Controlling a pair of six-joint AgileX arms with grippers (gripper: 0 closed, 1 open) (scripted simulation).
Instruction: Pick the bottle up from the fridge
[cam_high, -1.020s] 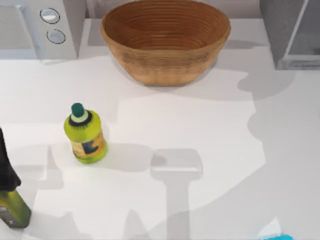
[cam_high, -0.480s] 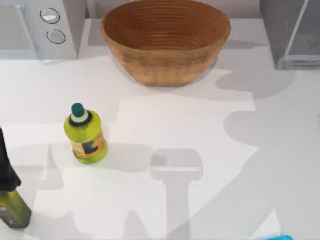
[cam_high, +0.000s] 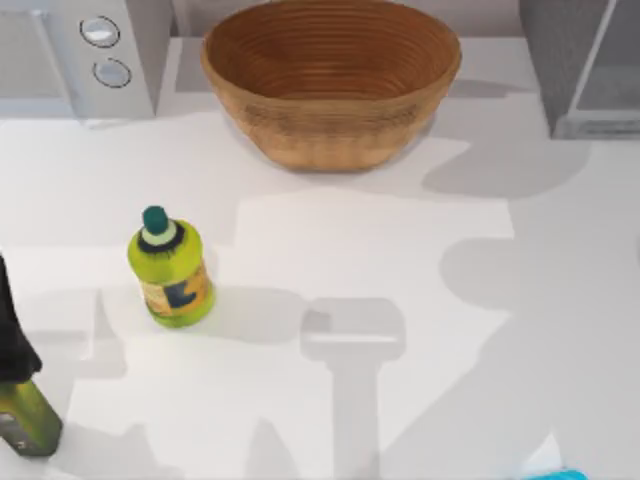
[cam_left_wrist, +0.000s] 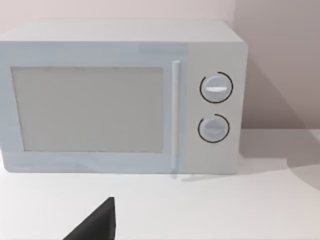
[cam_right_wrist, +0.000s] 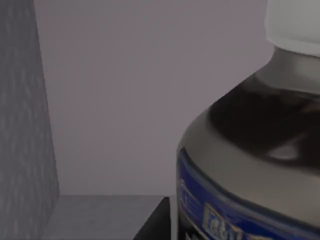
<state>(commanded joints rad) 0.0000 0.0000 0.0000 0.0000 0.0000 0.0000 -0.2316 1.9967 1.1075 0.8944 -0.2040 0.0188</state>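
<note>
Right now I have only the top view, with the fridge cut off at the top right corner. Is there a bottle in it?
Observer: Yes. The right wrist view looks into the fridge, with the bottle close in front of the camera.
Operator: What does it look like?
Observer: It has a white cap, a grey collar and a blue label band.
Operator: And the left arm?
Observer: Its wrist camera faces the front of the microwave, whose door is shut.

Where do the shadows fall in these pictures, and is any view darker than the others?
Top view: soft grey arm-shaped shadows lie on the white table, beside the yellow-green bottle and below the woven brown basket. Right wrist view: dim, with the white-capped bottle near. Left wrist view: evenly lit.
</note>
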